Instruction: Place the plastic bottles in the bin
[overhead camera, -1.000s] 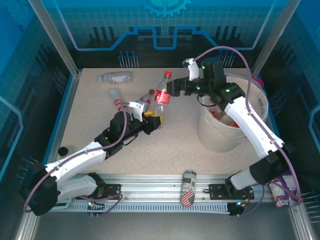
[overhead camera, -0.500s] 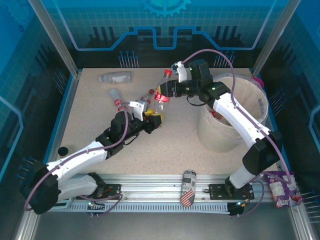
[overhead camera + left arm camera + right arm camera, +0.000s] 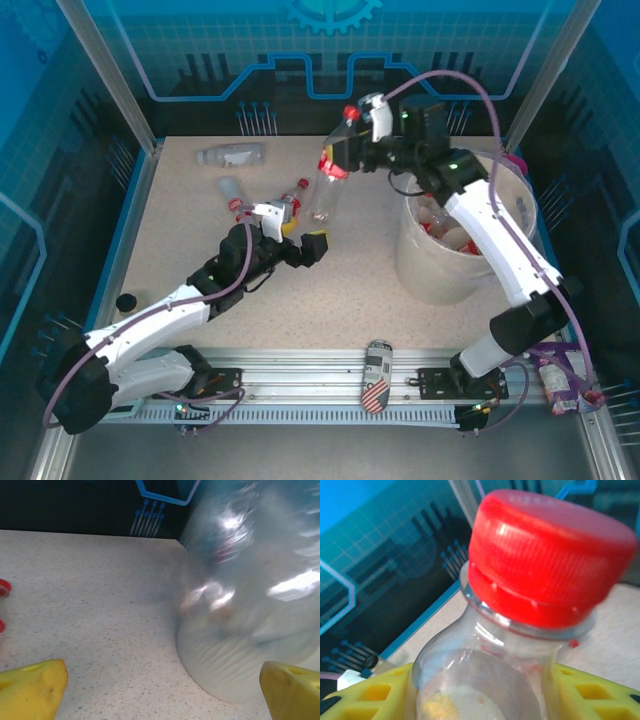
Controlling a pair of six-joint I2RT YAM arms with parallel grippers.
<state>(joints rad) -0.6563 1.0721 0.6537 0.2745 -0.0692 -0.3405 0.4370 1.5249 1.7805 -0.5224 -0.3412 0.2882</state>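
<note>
The right gripper (image 3: 345,158) pinches a red-capped clear bottle (image 3: 322,195) at its shoulder (it leans, cap up) near the table's (image 3: 200,200) far edge, left of the bin (image 3: 428,270). The left gripper (image 3: 303,233) is spread wide at its base.

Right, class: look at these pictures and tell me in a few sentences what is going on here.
The right gripper is shut on a clear red-capped bottle just below its neck, holding it tilted over the table. The left gripper stands open beside the bottle's base, gripping nothing. The cream bin on the right already holds some bottles, and a few loose bottles lie at the table's far left.
</note>
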